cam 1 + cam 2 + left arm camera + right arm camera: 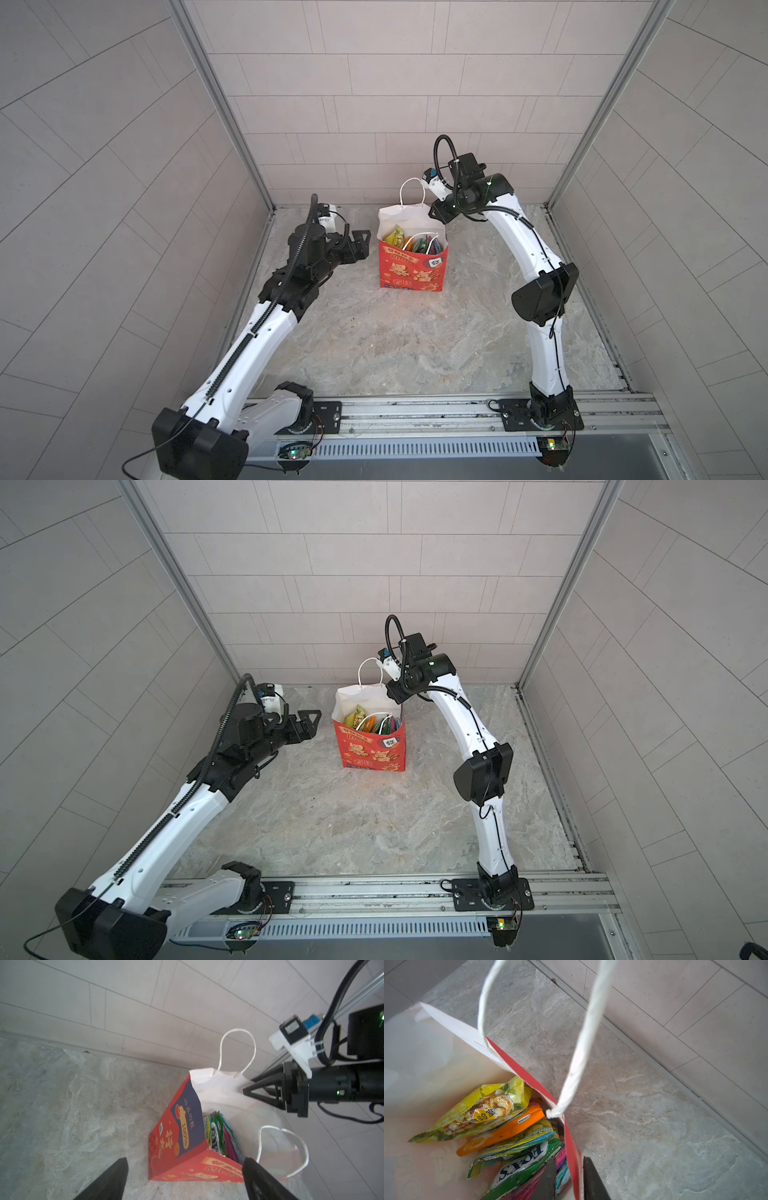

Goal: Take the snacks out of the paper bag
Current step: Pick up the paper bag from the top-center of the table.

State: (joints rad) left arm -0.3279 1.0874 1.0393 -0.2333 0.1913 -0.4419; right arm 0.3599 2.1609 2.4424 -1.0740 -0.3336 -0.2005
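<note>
A marbled grey stone tabletop [415,345] lies boxed in by pale tiled walls [374,104]. On it the tall red paper gift bag [411,270] with white cord handles stands upright near the back wall. The glossy snack packets [508,1132], yellow, orange and green, are all inside the bag. The right gripper [570,1158] straddles the bag's side wall at the rim, jaws narrow, one finger inside and one outside; whether they pinch the paper I cannot tell. The left gripper [360,244] hovers just beside the bag, clear of it, jaws wide.
</note>
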